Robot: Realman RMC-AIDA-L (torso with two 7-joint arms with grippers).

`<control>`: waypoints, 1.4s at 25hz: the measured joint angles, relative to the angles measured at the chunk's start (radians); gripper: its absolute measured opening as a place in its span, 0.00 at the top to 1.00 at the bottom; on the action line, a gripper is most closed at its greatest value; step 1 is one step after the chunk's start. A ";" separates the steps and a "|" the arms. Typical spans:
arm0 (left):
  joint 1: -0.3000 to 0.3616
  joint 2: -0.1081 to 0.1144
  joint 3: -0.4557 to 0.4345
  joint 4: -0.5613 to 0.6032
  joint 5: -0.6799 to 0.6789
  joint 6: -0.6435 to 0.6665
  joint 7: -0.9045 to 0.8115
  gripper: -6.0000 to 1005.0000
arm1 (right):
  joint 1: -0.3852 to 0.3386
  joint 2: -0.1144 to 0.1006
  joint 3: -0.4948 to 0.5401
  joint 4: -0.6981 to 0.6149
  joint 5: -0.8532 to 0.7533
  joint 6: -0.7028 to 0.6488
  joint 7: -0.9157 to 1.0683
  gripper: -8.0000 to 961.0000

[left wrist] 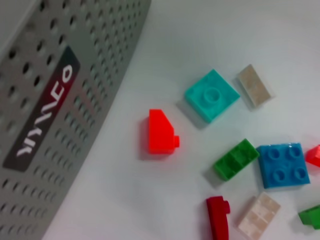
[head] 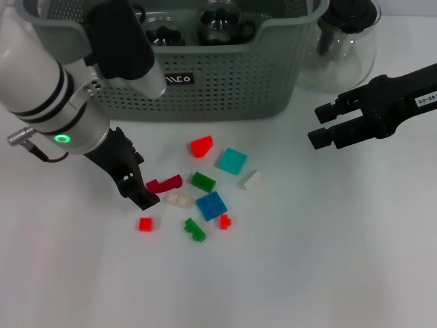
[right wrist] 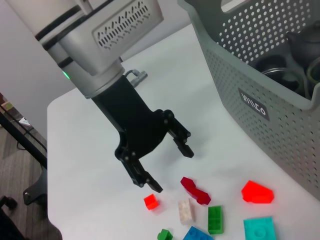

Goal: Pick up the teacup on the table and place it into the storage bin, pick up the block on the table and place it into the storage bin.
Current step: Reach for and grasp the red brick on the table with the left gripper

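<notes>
Blocks (head: 205, 190) lie scattered on white table (head: 328, 260) before storage bin (head: 225, 82).

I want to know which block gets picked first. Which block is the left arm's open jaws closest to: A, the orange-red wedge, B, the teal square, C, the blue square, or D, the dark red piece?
D: the left gripper, open, hangs low right beside the dark red piece.

- The big grey-green plastic storage bin with holes (head: 225, 82) is cut off at the top of the head view.
- The dark cups inside it (head: 164, 31) are partly hidden by the robot's white left arm (head: 41, 75).
- The clear glass teapot (head: 345, 48) is also cut off there.
</notes>
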 joint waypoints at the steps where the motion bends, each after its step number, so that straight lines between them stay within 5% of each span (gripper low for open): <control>1: 0.000 0.000 0.005 -0.005 -0.001 -0.007 0.000 0.19 | -0.001 0.000 0.000 0.000 0.000 0.000 0.000 0.28; 11: -0.029 0.000 0.026 -0.098 -0.004 -0.072 -0.008 0.19 | -0.008 -0.001 0.001 0.000 0.000 0.000 0.000 0.28; 19: -0.036 0.000 0.040 -0.138 0.002 -0.113 -0.006 0.49 | -0.008 -0.002 0.005 -0.002 0.000 0.002 -0.001 0.28; 35: -0.040 0.000 0.065 -0.164 0.004 -0.153 -0.009 0.58 | -0.008 -0.003 0.008 -0.005 0.000 0.011 -0.002 0.29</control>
